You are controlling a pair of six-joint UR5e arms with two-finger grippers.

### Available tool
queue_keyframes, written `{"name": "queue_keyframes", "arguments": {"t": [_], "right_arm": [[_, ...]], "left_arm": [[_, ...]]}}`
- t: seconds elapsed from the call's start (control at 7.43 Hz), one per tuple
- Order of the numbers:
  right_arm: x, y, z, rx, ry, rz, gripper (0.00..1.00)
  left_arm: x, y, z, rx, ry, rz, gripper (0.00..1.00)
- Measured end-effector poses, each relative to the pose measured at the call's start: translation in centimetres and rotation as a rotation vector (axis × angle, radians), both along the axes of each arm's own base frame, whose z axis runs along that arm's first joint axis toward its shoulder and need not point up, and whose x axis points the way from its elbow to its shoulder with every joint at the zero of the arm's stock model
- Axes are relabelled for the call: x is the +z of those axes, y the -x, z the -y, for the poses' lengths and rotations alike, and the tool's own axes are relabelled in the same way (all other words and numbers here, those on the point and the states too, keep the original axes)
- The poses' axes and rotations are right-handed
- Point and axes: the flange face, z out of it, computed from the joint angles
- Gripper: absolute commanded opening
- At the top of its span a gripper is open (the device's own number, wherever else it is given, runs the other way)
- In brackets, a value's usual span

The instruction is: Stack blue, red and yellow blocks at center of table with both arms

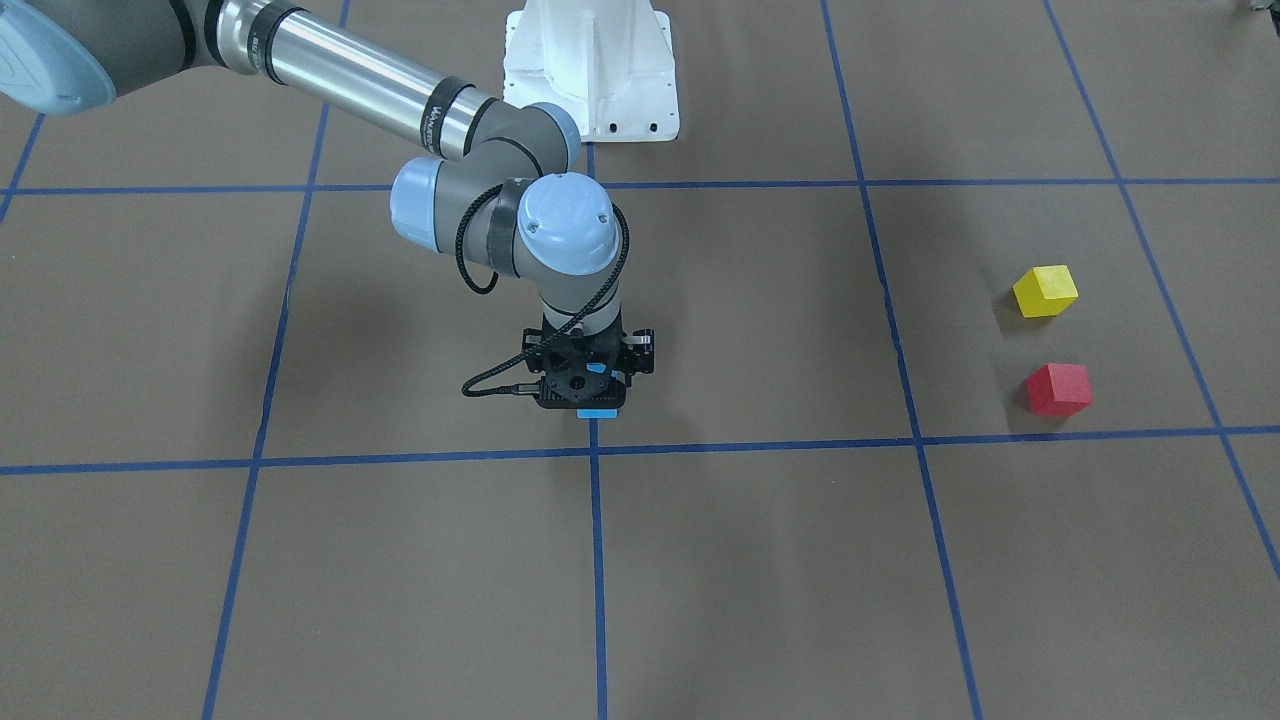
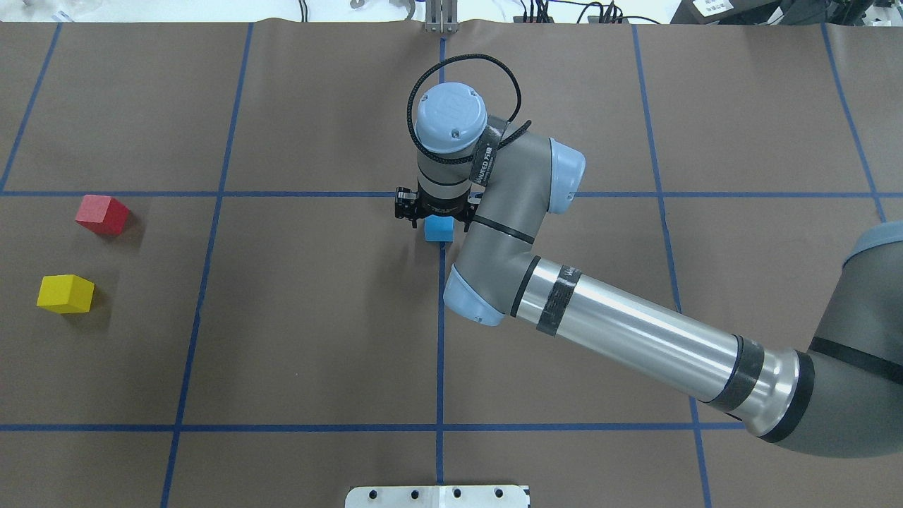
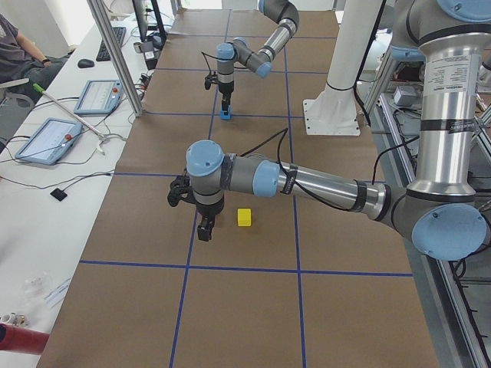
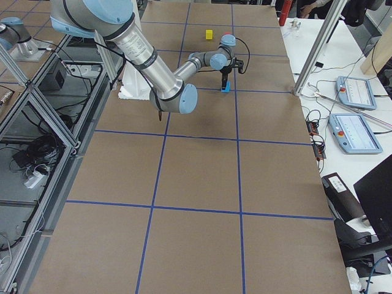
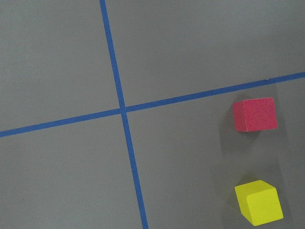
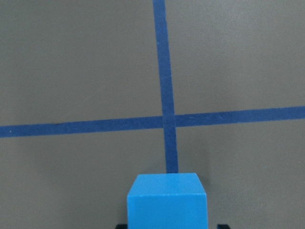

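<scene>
My right gripper (image 2: 437,220) points straight down near the table's centre, where the blue tape lines cross, and is open around the blue block (image 2: 439,228). The block also shows in the front view (image 1: 598,411) and at the bottom of the right wrist view (image 6: 167,202). The red block (image 2: 102,214) and the yellow block (image 2: 65,293) lie apart from each other on the table's left side, and both show in the left wrist view (image 5: 255,114) (image 5: 259,202). My left gripper (image 3: 205,228) shows only in the exterior left view, next to the yellow block (image 3: 244,217). It is open.
The white robot base (image 1: 590,70) stands at the table's robot-side edge. Blue tape lines (image 2: 440,331) divide the brown tabletop into squares. Operator tablets (image 3: 47,139) and cables lie on the side bench beyond the far edge.
</scene>
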Motion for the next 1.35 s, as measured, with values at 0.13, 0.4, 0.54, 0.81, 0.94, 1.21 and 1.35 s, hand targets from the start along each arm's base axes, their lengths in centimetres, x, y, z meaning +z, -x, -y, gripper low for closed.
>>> {"name": "queue_keyframes", "arguments": {"t": [0.13, 0.4, 0.54, 0.81, 0.94, 1.21, 1.35], "right_arm": [[-0.5, -0.5, 0.2, -0.003, -0.011, 0.010, 0.99], [-2.0, -4.1, 1.0, 0.005, -0.020, 0.066, 0.99], [-0.9, -7.1, 0.5, 0.009, -0.020, 0.096, 0.99], [3.7, -14.8, -1.0, 0.038, -0.024, 0.126, 0.99], [5.9, -18.0, -1.5, 0.052, -0.021, 0.126, 0.99], [10.6, -22.3, -2.2, 0.041, -0.040, 0.091, 0.99], [12.5, -23.6, -2.3, 0.031, -0.051, 0.069, 0.99]], "left_arm": [[-0.3, -0.6, 0.2, -0.030, 0.020, -0.005, 1.00], [-1.2, -4.9, 0.7, -0.084, 0.063, -0.029, 1.00], [-1.3, -7.6, 0.5, -0.102, 0.096, -0.044, 1.00], [-1.6, -12.7, -0.4, -0.130, 0.152, -0.064, 1.00], [-1.5, -15.1, -0.6, -0.134, 0.145, -0.060, 1.00], [-0.9, -17.8, -0.7, -0.117, 0.138, -0.047, 1.00], [-1.0, -18.5, -0.5, -0.110, 0.133, -0.046, 1.00]]}}
